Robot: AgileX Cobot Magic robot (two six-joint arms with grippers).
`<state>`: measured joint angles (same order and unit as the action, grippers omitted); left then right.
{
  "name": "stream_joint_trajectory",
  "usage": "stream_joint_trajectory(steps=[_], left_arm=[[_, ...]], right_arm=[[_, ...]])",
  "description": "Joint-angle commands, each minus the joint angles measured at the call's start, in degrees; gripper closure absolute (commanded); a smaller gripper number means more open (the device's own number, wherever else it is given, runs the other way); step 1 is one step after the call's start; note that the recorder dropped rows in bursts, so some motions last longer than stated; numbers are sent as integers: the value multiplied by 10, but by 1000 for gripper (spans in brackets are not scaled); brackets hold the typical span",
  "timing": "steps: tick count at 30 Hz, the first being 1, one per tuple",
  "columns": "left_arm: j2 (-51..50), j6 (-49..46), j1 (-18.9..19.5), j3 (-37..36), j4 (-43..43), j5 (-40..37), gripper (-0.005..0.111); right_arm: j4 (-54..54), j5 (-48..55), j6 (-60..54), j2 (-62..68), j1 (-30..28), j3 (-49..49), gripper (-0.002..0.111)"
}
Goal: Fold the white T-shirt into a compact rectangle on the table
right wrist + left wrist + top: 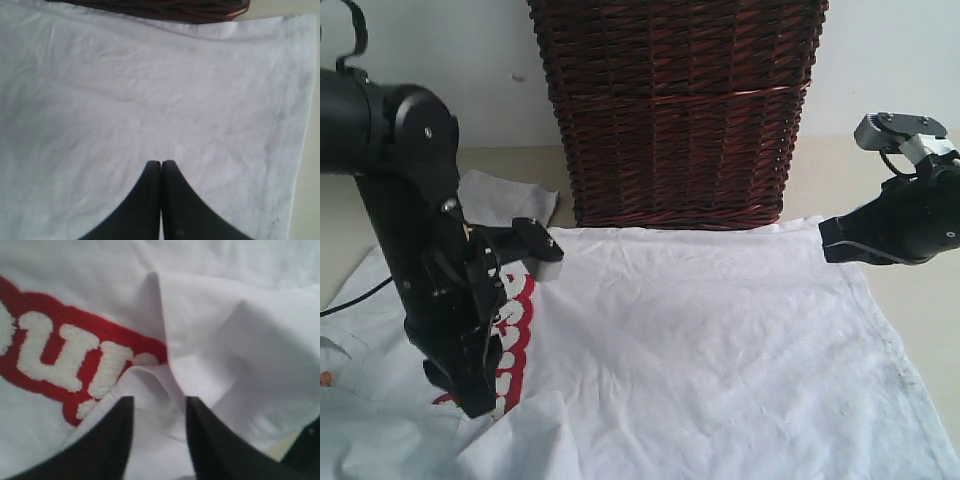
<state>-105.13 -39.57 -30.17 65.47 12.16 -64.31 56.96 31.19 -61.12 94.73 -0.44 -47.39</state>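
Lying spread across the pale bench (920, 310), the white T-shirt (720, 340) covers most of the surface beneath both arms, one straight edge running just in front of a dark wicker basket (680, 110).

The left fingers (112, 440) stand parted and point down into a rumpled part of the cloth. A soft raised fold of white fabric lies in the gap between them, and they do not pinch it. Just beyond their tips, a red patch (120, 332) with fuzzy white letters runs slantwise across the cloth, part of it tucked under that same fold. More loose folds bunch up to the near side of these fingers.

The right fingers (150, 200) are clenched tip to tip with nothing between them. They hang above a broad, nearly flat stretch of the shirt, marked only by faint creases. Ahead of them the cloth reaches to its straight edge at the foot of the basket. To one side of them a stitched side edge of the shirt runs along bare bench. The exterior view places these fingers near the far corner of the shirt, well apart from the left pair.
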Motion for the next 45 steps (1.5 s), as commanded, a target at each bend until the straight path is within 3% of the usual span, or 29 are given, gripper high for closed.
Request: stream_joint_trajectory(steps=[1, 8, 17, 25, 35, 42, 45], left_arm=[[-16, -15, -2, -35, -6, 87, 36], [-32, -141, -13, -36, 80, 83, 54], [-45, -175, -13, -47, 120, 75, 62], [-53, -176, -13, -59, 69, 57, 106], [30, -146, -13, -59, 65, -30, 107], [104, 59, -13, -75, 14, -56, 107], [140, 82, -13, -102, 0, -56, 107]], right_arm=[[-1, 5, -7, -1, -2, -5, 108], [0, 5, -7, -1, -2, -5, 108], [0, 6, -7, -1, -2, -5, 108], [-1, 9, -7, -1, -2, -5, 108], [-1, 15, -7, -1, -2, -5, 108], [1, 18, -16, -1, -2, -5, 108], [1, 19, -16, -1, -2, -5, 108]])
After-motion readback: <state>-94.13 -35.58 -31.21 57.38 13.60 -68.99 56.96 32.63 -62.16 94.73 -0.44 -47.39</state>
